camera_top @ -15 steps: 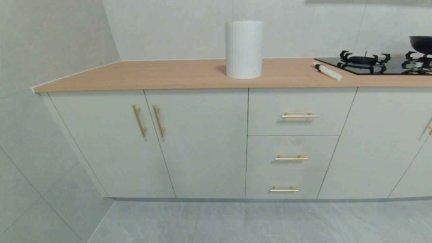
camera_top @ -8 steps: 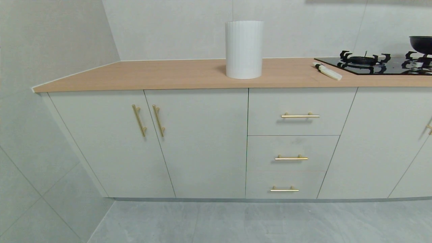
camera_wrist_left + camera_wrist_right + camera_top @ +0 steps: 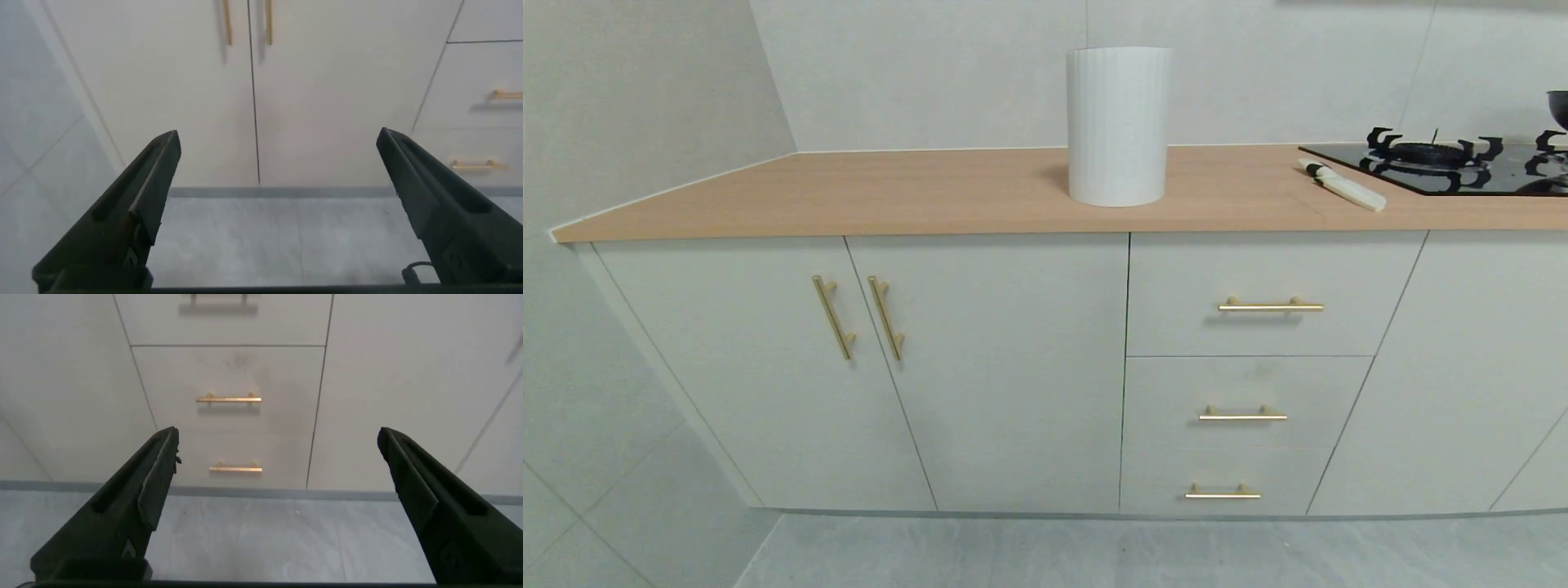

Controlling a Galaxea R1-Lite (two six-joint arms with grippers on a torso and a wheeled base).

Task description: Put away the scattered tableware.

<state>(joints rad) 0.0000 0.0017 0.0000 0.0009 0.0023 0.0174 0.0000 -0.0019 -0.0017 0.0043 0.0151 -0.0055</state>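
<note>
Head view: a cream-handled utensil [image 3: 1343, 186] lies loose on the countertop [image 3: 890, 192], just left of the hob [image 3: 1421, 175] and right of the white ribbed holder [image 3: 1117, 122], probably its store. Left gripper [image 3: 278, 140] and right gripper [image 3: 278, 437] hang low facing the cabinet fronts [image 3: 1013, 367], jaws wide apart and empty, likely held ready. No print is legible.

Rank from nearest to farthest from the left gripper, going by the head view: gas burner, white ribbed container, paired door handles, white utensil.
The left gripper points at the double doors.
1. Paired door handles, straight ahead of it.
2. White ribbed container, on the counter, further right.
3. White utensil, beside the hob.
4. Gas burner, on the hob, farthest right.
</note>
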